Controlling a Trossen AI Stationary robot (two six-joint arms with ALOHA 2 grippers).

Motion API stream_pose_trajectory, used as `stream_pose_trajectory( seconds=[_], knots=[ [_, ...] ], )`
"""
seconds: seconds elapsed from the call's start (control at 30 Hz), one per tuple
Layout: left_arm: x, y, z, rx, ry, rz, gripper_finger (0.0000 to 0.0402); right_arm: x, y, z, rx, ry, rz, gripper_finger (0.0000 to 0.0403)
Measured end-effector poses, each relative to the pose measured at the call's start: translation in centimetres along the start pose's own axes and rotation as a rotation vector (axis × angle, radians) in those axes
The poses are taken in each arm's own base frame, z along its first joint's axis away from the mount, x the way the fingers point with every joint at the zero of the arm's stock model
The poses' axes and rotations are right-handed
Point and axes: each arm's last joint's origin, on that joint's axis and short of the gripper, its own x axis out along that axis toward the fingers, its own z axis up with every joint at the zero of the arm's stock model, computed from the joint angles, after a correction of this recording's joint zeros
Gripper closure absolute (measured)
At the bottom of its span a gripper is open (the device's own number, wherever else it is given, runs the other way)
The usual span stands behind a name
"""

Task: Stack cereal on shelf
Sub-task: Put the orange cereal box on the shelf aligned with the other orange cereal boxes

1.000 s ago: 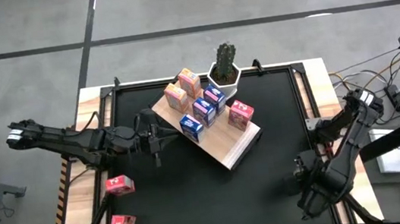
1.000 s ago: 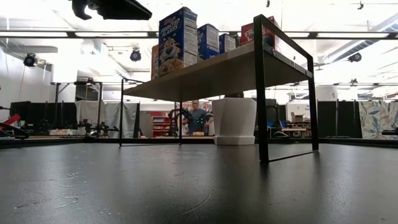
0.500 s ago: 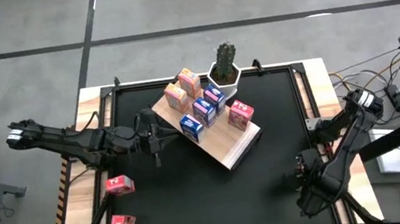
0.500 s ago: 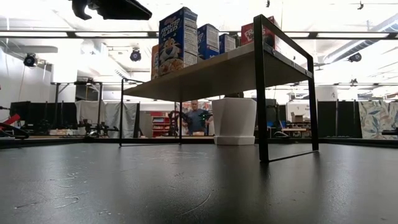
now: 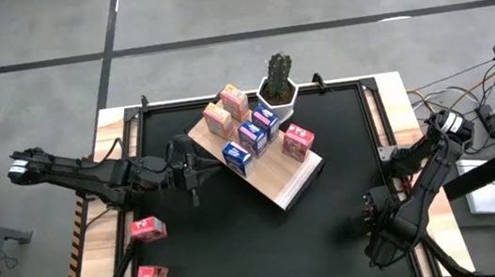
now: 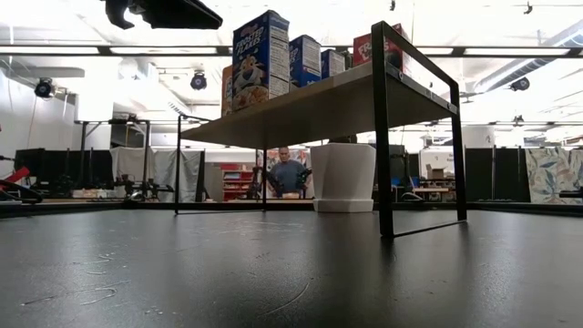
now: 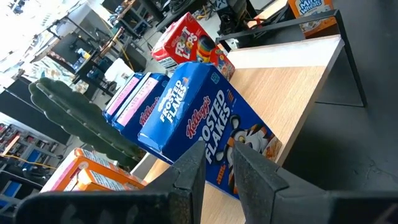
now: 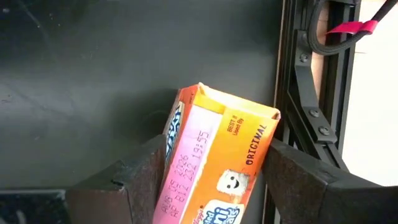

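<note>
— Cereal boxes, where do you have them at this moment?

— Most stand on the shelf (image 5: 277, 184), the light-wood board that lies diagonally in the middle of your black desk (image 5: 335, 232). You see two orange boxes (image 5: 218, 118) at its far left end, blue boxes (image 5: 236, 155) along the middle, and a red box (image 5: 297, 141) alone toward the near right. Two more pink boxes (image 5: 148, 229) lie on the black top, by its left edge at the near left corner.

— And your pincers?

— Your right pincer (image 8: 214, 186) is low at the near right corner of the desk, and it is open around an orange box (image 8: 214, 165); the fingers are not yet closed on its sides, next to the black edge frame. Your left pincer (image 7: 214, 171) hangs just beside the left end of the shelf, and its fingers (image 7: 189, 171) are nearly together with nothing between them; the blue Frosted Flakes box (image 7: 199, 127) stands right in front of it.

— What stands in the way?

— A white pot with a cactus (image 5: 278, 85) is at the far edge, touching or nearly touching the shelf. In the low view the shelf stands raised on black legs (image 6: 383, 137), and the pot (image 6: 343, 177) is partly under it.

— What can you not make out?

— In the high view the right arm hides the box between its fingers. In the low view a person (image 6: 291, 175) is small and far behind the desk.
</note>
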Motion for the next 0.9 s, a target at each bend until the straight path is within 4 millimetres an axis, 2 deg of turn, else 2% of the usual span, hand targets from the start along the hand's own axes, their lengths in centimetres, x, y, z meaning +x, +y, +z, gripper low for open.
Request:
stream_pose_trajectory(
  seconds=[0.2, 0.53, 0.67, 0.9],
  knots=[
    [0.0, 0.0, 0.0, 0.0, 0.0, 0.0, 0.0338, 0.0, 0.1, -0.1, -0.013, 0.002, 0.02, 0.0169],
    [0.0, 0.0, 0.0, -0.001, 0.0, 0.0, 0.0338, -0.5, 0.4, -0.2, -0.041, -0.006, 0.068, 0.0236],
    [0.0, 0.0, 0.1, -0.024, -0.007, 0.004, 0.0338, -1.8, 0.5, -0.1, -0.085, -0.013, 0.109, 0.025],
    [-1.1, -0.2, 0.7, -0.133, -0.06, -0.018, 0.0338, -5.4, 0.5, 0.4, -0.248, -0.05, 0.254, 0.0277]
  ],
)
